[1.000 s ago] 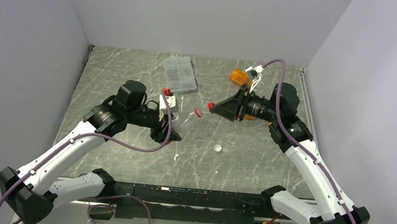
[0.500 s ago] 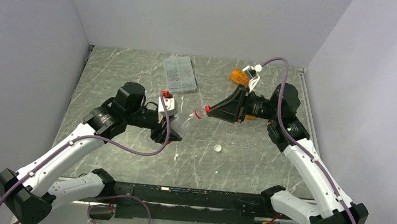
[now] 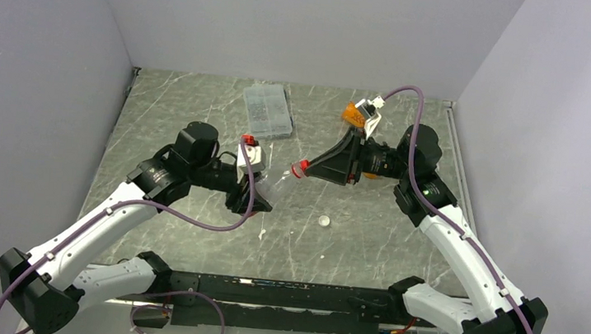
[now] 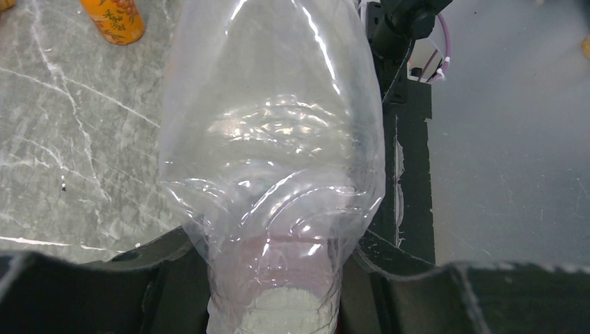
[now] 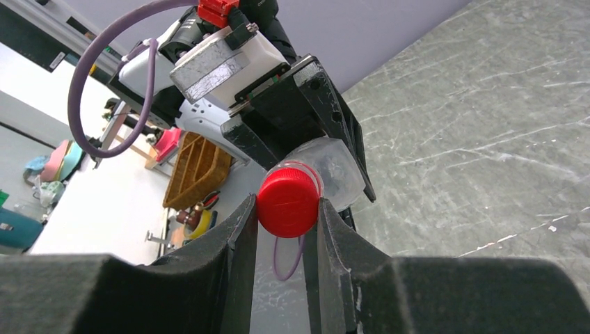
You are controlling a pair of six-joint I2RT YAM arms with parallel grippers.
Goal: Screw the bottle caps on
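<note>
Around your work, the marble table (image 3: pixel 197 123) carries a flat clear compartment box (image 3: pixel 267 110) at its far side, well apart from both arms. A loose whitish cap (image 3: pixel 324 219) lies on the bare top, nearer to you than the two claws. One orange bottle (image 3: pixel 353 113) sits at the far right, just behind your right wrist. A second orange bottle (image 3: pixel 371 175) peeks out beside the right arm and is mostly covered by it. Nothing stands between the claws, which meet in the air over the middle of the table.

Your left gripper (image 3: pixel 257 201) is pinching the clear bottle (image 4: pixel 271 153) low on its body, one finger on each side, with the neck pointing toward the right arm. The bottle is colourless and thin-walled, dented and creased, with a faint pinkish band down near the fingers. Your right gripper (image 5: pixel 287 209) is clamped on the red cap (image 5: pixel 289 203), its fingers pressing the rim from either side. The cap is round and plain, its flat top facing the wrist camera, and you hold it right at the bottle's mouth, in line with the neck.

From the right wrist the cap covers the mouth, so you cannot tell whether the threads have caught or the two merely touch. From overhead the clear bottle is hard to pick out against the marble. In the left wrist view the bottle fills the picture, with its neck cut off at the top edge and its base at the bottom.
</note>
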